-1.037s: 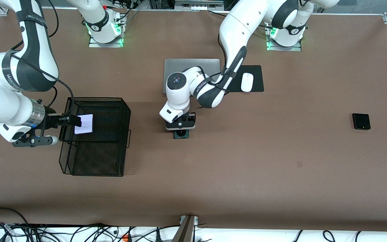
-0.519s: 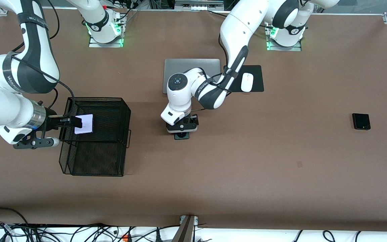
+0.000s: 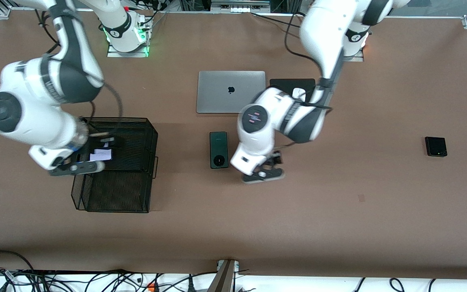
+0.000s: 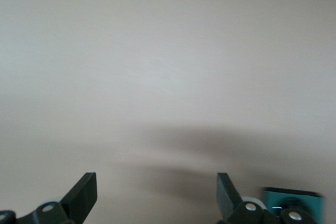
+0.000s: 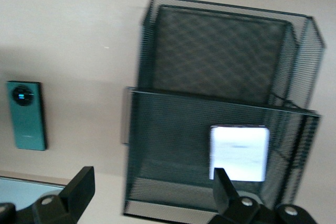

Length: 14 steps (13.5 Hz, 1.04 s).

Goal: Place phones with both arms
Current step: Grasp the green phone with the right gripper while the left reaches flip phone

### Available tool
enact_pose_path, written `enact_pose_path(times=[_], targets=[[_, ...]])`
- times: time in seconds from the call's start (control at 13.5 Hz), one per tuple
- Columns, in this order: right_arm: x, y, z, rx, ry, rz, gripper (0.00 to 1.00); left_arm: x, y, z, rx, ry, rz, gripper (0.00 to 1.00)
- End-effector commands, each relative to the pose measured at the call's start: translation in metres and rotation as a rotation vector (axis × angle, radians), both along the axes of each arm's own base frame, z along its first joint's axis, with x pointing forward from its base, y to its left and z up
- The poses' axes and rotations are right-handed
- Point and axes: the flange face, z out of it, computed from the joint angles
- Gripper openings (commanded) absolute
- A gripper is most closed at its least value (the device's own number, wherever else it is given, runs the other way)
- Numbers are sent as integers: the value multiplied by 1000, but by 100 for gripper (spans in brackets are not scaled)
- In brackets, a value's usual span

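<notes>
We see a big brown table [image 3: 339,227] with wires hanging along the edge closest to the front camera. Nearest on it is the black wire basket [image 3: 114,190], toward the right arm's end. The lilac-white phone [image 3: 101,155] now lies inside it, in the part farther from the camera. A moment ago the right gripper [image 3: 80,165] was already open above that phone in the basket. Its jaws are still wide apart, with nothing in them, and it hangs above the basket. So we think one phone is put away.

In the middle, the left gripper [image 3: 264,173] has lifted off the dark green phone [image 3: 219,149]. It is now up over bare table, just beside that phone, with its jaws apart and nothing in them. The green phone lies flat on the table, so it looks like the grab did not work and must be tried again.

The small black phone [image 3: 435,146] lies alone toward the left arm's end. Farther away are the silver laptop [image 3: 225,91] and the white mouse [image 3: 297,93], partly hidden by the arm.
</notes>
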Motion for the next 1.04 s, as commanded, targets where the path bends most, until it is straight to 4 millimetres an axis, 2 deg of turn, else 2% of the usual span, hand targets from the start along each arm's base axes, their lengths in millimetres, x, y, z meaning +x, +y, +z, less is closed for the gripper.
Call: enact_pose_path(times=[0.0, 0.22, 0.37, 0.59, 0.74, 0.96], targets=[[-21, 80, -1, -8, 10, -19, 99, -21, 81, 19, -8, 114, -73, 100], [-48, 175, -32, -10, -27, -42, 99, -22, 168, 37, -9, 160, -129, 100], [-66, 220, -69, -27, -16, -59, 99, -22, 237, 46, 20, 181, -179, 100], [-76, 257, -117, -21, -41, -17, 99, -16, 334, 54, 46, 206, -262, 100], [-84, 282, -148, -2, -83, 9, 99, -14, 390, 56, 66, 223, -312, 100], [-82, 290, -192, 7, -119, 10, 99, -17, 467, 58, 51, 216, -361, 100]])
